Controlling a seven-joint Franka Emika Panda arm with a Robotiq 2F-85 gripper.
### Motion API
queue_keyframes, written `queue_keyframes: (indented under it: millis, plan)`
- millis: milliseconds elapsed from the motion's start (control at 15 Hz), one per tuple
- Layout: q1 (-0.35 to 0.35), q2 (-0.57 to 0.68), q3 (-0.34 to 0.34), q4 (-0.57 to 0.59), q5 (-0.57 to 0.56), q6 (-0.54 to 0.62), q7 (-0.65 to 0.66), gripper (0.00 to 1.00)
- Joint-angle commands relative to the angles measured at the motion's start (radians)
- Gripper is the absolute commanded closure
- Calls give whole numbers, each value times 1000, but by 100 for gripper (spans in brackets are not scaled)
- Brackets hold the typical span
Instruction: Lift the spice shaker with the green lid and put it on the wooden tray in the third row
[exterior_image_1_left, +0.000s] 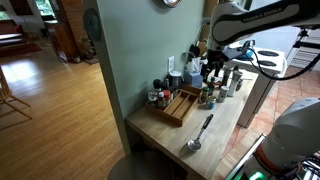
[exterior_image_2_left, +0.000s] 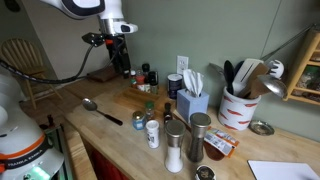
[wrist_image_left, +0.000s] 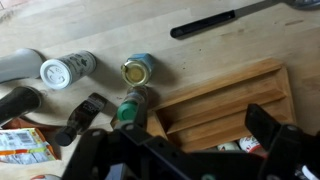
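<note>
The spice shaker with the green lid (wrist_image_left: 129, 107) stands on the counter just off the short end of the wooden tray (wrist_image_left: 225, 95), next to a gold-lidded jar (wrist_image_left: 137, 70). The tray is light wood with long dividers and also shows in both exterior views (exterior_image_1_left: 180, 106) (exterior_image_2_left: 122, 97). My gripper (wrist_image_left: 200, 130) hangs above the tray's end, open and empty, with one finger near the green-lidded shaker and the other over the tray's far side. It shows raised above the counter in both exterior views (exterior_image_1_left: 213, 68) (exterior_image_2_left: 123, 55).
A white-lidded shaker (wrist_image_left: 60, 72) lies left of the jars. A metal spoon with a black handle (exterior_image_1_left: 198, 135) (exterior_image_2_left: 101, 110) lies beside the tray. Red-labelled jars (wrist_image_left: 245, 148) stand against the tray. Taller shakers (exterior_image_2_left: 174, 145), a utensil crock (exterior_image_2_left: 238, 105) and a wall stand close by.
</note>
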Motion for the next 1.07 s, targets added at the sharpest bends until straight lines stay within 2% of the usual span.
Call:
queue_keyframes:
  millis: [0,467,1000]
  plan:
    - [-25,42,-31,-53,6,113,-18,0]
    - [-53,203,-58,-36,21,212,-13,0]
    - [-72,327,-71,-16,54,338,-8,0]
